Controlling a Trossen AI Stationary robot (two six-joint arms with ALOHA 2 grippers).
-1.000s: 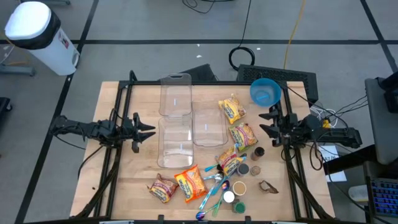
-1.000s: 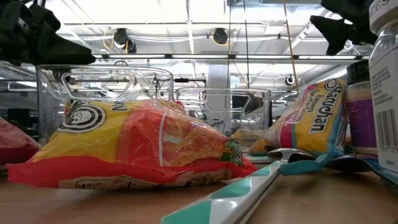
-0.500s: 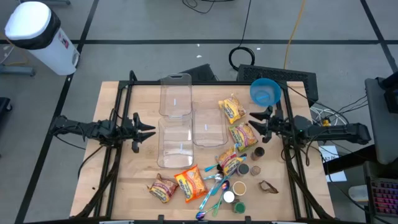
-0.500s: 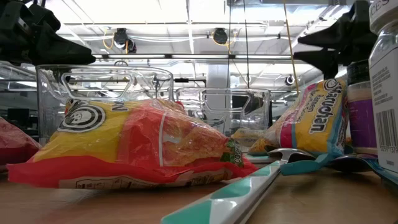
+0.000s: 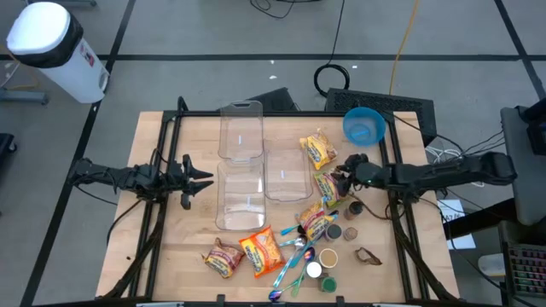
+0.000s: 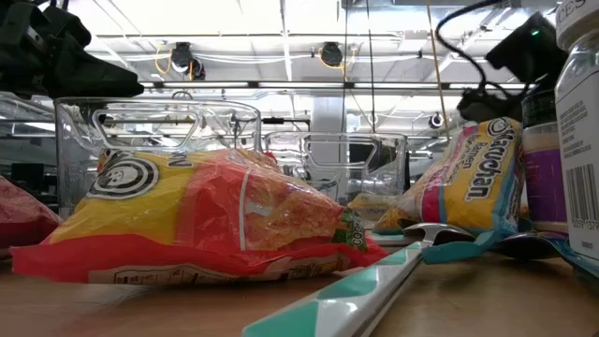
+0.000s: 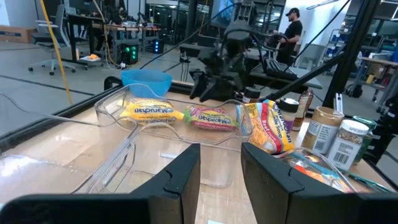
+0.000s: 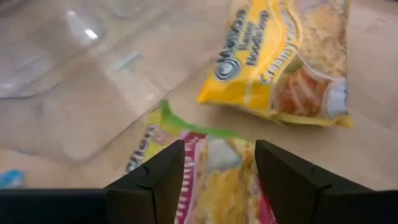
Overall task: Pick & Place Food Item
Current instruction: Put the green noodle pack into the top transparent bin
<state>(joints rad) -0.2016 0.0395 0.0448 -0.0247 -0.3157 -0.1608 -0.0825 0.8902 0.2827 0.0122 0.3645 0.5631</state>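
Right wrist view: right gripper (image 8: 217, 180), fingers apart, straddling pink-edged noodle packet (image 8: 214, 186) at 3 o'clock of table (image 5: 171, 230), long axis 11-to-5. Left gripper (image 5: 205, 177) far off at 9, part open.

Worktop (image 5: 162, 256) — pale wood, ringed by a dark metal frame. Blue bowl (image 5: 364, 126) sits at the far right corner. Near the front edge, right of centre, a loose cluster: several small jars (image 5: 350, 232) with dark, green and white lids, plus spoons (image 5: 290, 266) with teal-and-white handles lying crossed. A small brown item (image 5: 368, 256) lies apart from the jars, toward the right edge; cannot tell what it is.

Floor beyond the worktop — grey, marked with dark lines. White bin with black band (image 5: 53, 49) stands off the far left corner. Coiled black cable (image 5: 334, 78) on the floor behind the worktop.

Left wrist view: a person (image 7: 291, 37) stands in the room behind, among desks and equipment.
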